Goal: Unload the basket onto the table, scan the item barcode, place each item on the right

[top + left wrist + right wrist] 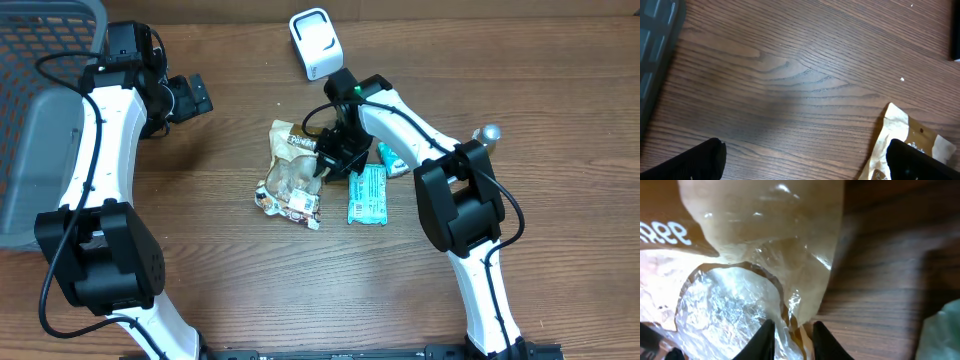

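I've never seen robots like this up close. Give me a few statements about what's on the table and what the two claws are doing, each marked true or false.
1. The left gripper is holding the snack bag. False: it is open and empty, over bare table well away from the bag.
2. The right gripper has a crinkly edge of the snack bag between its fingers. True.
3. The white scanner stands on the table, apart from the bag. True.
4. The teal packet is stacked on top of the scanner. False: it lies flat on the table beside the snack bag.
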### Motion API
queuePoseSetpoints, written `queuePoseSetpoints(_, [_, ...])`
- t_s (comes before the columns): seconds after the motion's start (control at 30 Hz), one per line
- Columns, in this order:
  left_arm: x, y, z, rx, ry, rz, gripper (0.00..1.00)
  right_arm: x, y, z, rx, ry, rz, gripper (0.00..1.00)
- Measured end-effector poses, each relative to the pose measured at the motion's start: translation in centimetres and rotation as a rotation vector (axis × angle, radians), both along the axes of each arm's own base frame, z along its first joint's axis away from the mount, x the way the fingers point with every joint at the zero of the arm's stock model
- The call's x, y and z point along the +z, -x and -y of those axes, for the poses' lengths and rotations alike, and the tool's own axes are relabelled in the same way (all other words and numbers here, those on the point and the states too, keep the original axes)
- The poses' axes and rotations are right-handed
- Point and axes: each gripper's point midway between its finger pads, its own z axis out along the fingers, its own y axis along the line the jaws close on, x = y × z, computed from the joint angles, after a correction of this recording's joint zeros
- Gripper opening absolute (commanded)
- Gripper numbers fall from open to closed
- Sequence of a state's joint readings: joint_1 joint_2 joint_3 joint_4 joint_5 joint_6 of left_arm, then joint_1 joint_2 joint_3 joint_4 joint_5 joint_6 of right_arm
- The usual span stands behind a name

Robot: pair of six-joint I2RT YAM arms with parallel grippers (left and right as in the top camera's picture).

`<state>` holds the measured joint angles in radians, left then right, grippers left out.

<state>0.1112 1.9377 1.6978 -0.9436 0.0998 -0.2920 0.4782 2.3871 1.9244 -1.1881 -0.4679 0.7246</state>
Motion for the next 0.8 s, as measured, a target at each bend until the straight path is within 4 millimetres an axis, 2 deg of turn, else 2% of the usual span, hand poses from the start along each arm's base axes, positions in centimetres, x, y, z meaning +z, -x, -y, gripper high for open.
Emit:
queuePoseSetpoints(0.3, [0.0,0.0,0.0,0.0,0.0,0.0,1.0,0.6,0.3,-0.1,0.029,-0.009,0.008,0.27])
queuePoseSetpoints(0.47, [0.0,0.0,0.0,0.0,0.0,0.0,1.0,2.6,0.7,0.4,0.049,0.026,0.047,0.28])
queuePoseSetpoints(0.7, [0.0,0.0,0.0,0.0,0.0,0.0,1.0,6.9,0.7,1.9,0.101,0.073,0.162,0.28])
queuePoseSetpoints(0.77, [0.0,0.0,0.0,0.0,0.0,0.0,1.0,7.5,1.2,2.4,0.117,0.086,0.161,0.58])
queuePoseSetpoints(0.8, [0.0,0.0,0.0,0.0,0.0,0.0,1.0,7.5,1.3,2.5,0.132,0.089,0.164,0.58])
